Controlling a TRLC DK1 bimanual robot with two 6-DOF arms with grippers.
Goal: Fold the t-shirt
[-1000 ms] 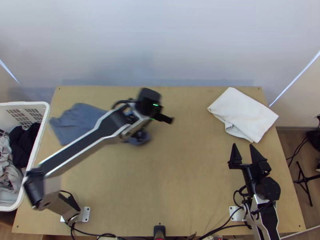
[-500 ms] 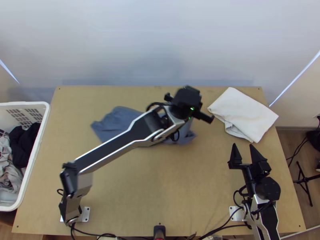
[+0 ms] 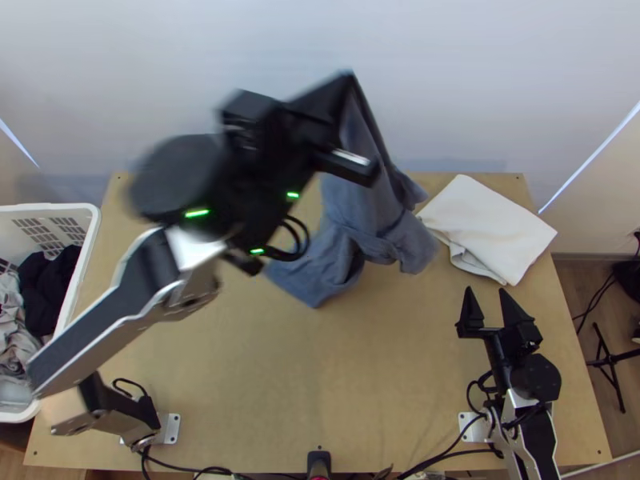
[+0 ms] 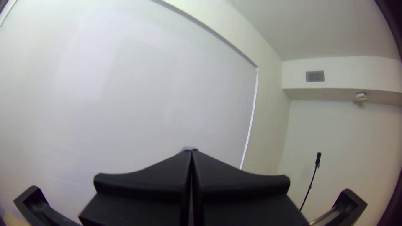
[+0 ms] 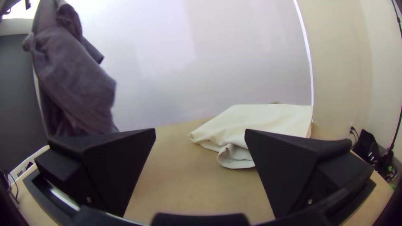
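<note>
Wooden table [image 3: 264, 376] below; left fingers [image 3: 326, 96] apparently clench blue cloth [image 3: 364, 212]; right fingers [image 3: 472, 310] gape.

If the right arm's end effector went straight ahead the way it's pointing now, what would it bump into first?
Probably the pale wall behind the table, though height is hard to judge; it should pass above the folded white cloth.

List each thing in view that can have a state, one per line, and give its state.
left claw, shut on the blue t-shirt
blue t-shirt, unfolded, hanging in loose folds
right claw, open, empty
white cloth, folded, lying on the table
dark garment, bunched in the basket
grey garment, bunched there too
basket, open-topped, holding clothes
</note>
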